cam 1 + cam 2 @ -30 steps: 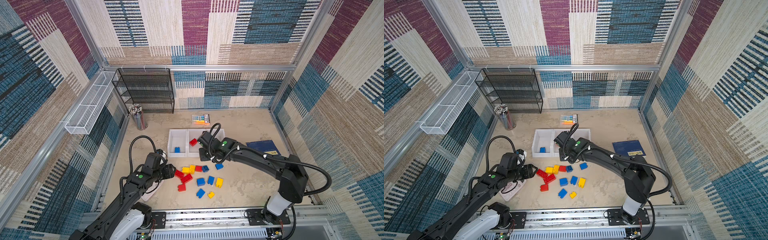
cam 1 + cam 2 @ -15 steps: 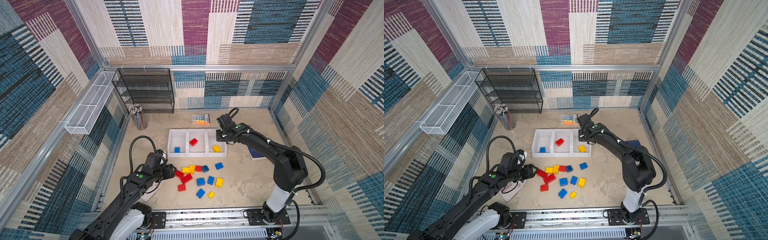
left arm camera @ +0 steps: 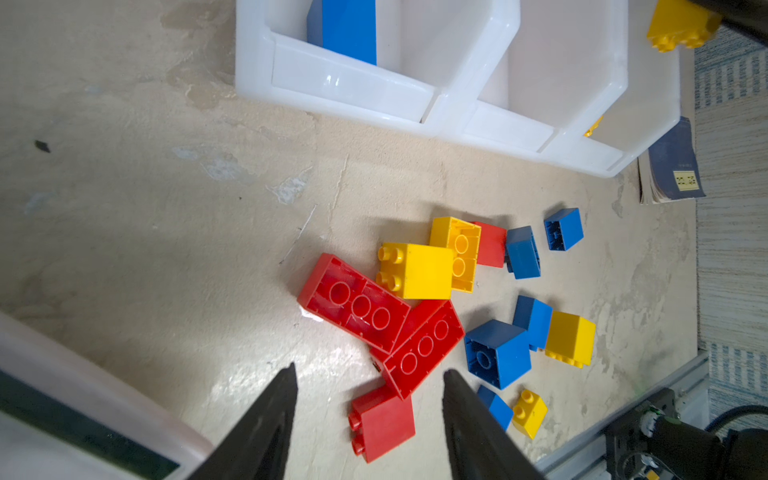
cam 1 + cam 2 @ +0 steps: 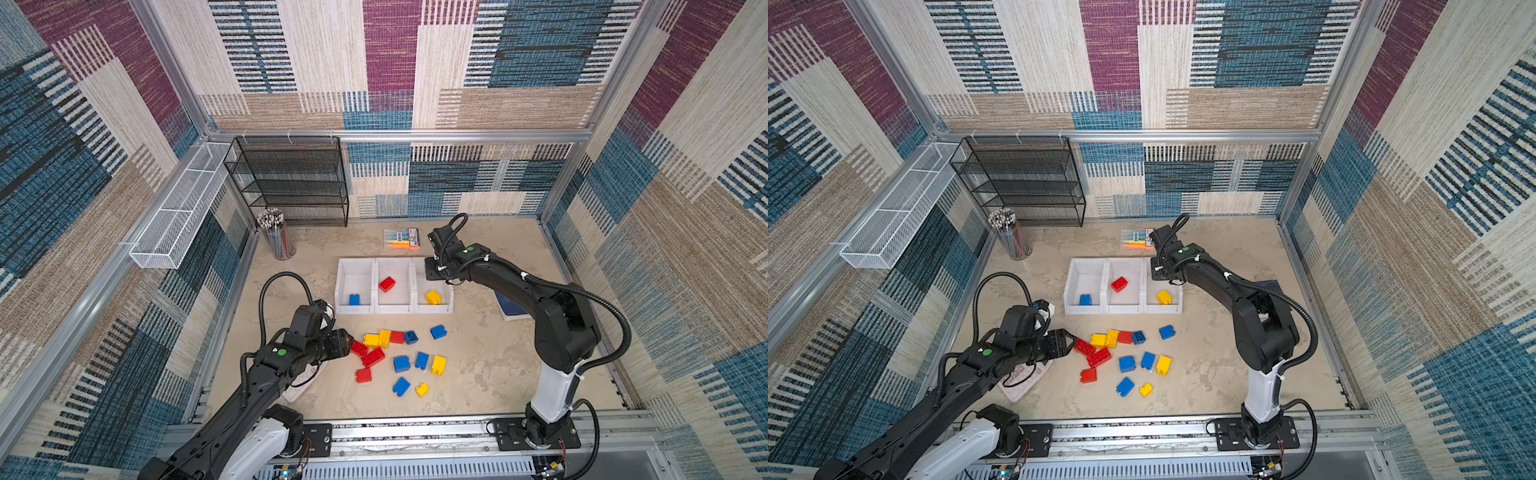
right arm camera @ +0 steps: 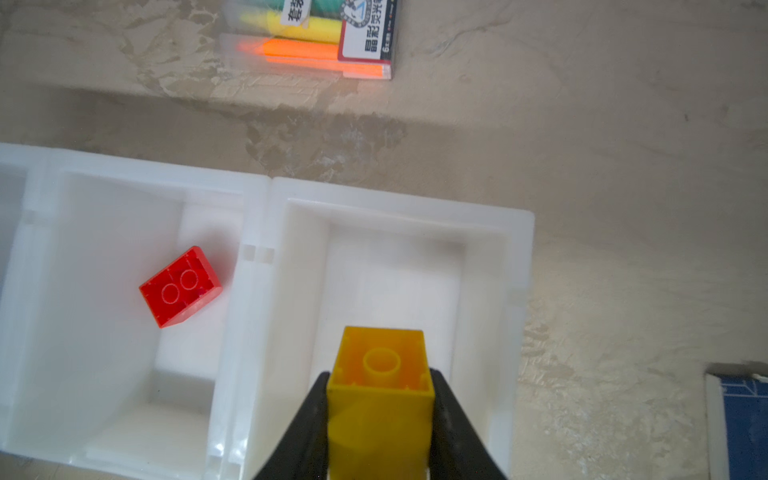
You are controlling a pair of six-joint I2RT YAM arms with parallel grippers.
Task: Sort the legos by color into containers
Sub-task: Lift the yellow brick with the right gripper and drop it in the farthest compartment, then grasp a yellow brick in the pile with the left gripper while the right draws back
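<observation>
Left arm (image 4: 257, 386): runs from its base at the near rail forward and in toward the middle. The forearm is low and the wrist is tipped well down. Left gripper (image 3: 370, 370): points toward the middle of the table in both top views. Jaws are parted and empty, with both black fingertips clear in the left wrist view.

Right arm (image 4: 557, 328): rises upright from its base to a high elbow, then the forearm stretches away toward the back and in toward the middle, wrist pitched down. Right gripper (image 5: 379, 374): points down, jaws pressed against two opposite sides of a yellow brick (image 5: 380, 415). In both top views its fingers are hidden under the wrist.
</observation>
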